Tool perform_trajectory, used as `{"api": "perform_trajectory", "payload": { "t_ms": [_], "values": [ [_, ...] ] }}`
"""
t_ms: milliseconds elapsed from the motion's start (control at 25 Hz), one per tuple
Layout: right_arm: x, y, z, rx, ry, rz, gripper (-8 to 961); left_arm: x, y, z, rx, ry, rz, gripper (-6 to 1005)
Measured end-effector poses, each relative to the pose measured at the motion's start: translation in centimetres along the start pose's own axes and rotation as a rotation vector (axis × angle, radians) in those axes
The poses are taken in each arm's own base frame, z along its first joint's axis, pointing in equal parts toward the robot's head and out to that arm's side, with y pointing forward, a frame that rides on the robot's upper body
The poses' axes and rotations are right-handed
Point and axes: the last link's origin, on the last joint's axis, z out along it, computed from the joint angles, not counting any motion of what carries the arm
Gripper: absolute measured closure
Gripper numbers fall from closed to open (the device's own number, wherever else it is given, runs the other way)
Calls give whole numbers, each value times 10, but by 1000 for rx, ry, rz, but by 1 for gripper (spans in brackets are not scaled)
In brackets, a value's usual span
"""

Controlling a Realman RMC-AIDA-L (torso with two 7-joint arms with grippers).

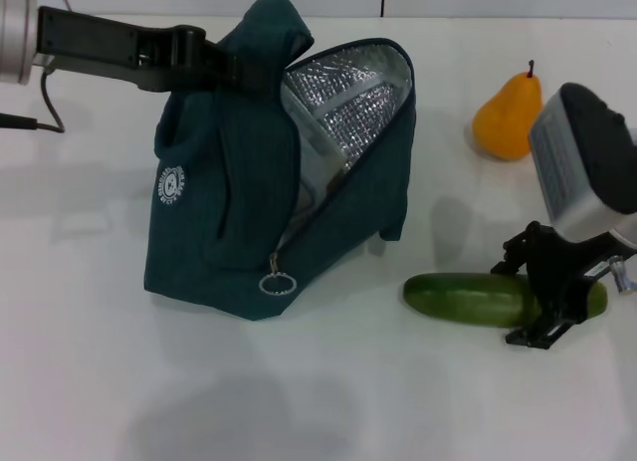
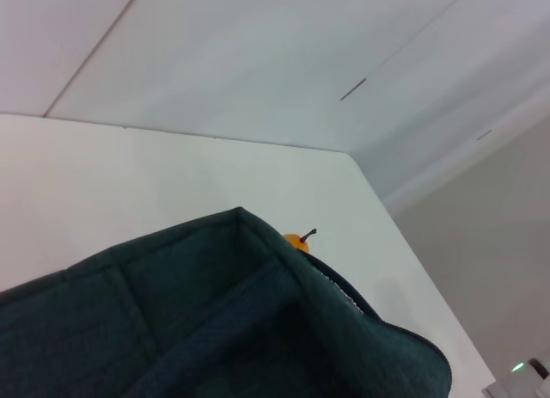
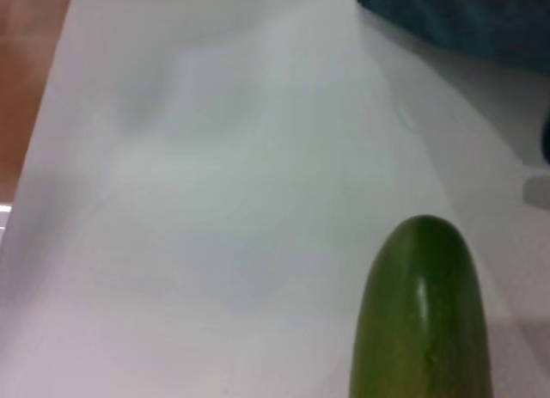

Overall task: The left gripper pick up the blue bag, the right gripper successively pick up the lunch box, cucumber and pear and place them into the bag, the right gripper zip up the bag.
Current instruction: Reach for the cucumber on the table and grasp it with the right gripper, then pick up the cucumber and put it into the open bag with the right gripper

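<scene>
The right gripper [image 1: 545,304] sits low on the table [image 1: 328,401] with its dark fingers set astride the right end of the cucumber [image 1: 478,299]; whether the pads press the skin cannot be told for sure. In the right wrist view the cucumber [image 3: 423,316] shows at the lower right, close under the camera, lying flat, with a corner of the bag showing farther out.

Any grip here is far out toward one end, so on lifting, the long free end is likely to sag or swing and the smooth skin could slide out of the fingers. A tilted cucumber could also catch on the bag's rim instead of dropping in.

Beyond the right gripper, on its far side, the pear [image 1: 509,116] stands on the table, well clear of the fingers but near the arm's housing, so a wide swing of the arm might knock it over.

Farther off, to the gripper's left, the blue bag [image 1: 239,212] stands with its silver-lined mouth open. The lunch box is not visible anywhere. The left gripper [image 1: 234,71] is clamped on the bag's top handle, holding it up; if that hold slackens, the mouth may fold shut.
</scene>
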Motion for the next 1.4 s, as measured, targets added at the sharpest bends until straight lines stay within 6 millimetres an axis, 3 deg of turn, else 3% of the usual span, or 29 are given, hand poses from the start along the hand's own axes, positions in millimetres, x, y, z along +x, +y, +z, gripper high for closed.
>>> {"api": "perform_trajectory", "payload": {
  "t_ms": [240, 440, 640, 880, 1080, 1200, 1400],
  "values": [
    [-2, 1, -3, 24, -7, -15, 138, 0, 0, 0, 1, 1, 2, 955],
    [-4, 4, -9, 11, -22, -25, 309, 0, 0, 0, 1, 0, 6, 955],
    [-21, 21, -38, -97, -150, -54, 307, 0, 0, 0, -1, 0, 6, 955],
    [-33, 32, -91, -152, -487, -57, 306, 0, 0, 1, -2, 0, 7, 955],
    [-2, 15, -129, -31, -916, 126, 304, 0, 0, 1, -2, 0, 6, 955],
    [18, 6, -133, 1, -1163, 242, 303, 0, 0, 1, -2, 1, 6, 955],
    [17, -2, -110, 96, -1408, 334, 302, 0, 1, 2, -6, 1, 5, 955]
  ]
}}
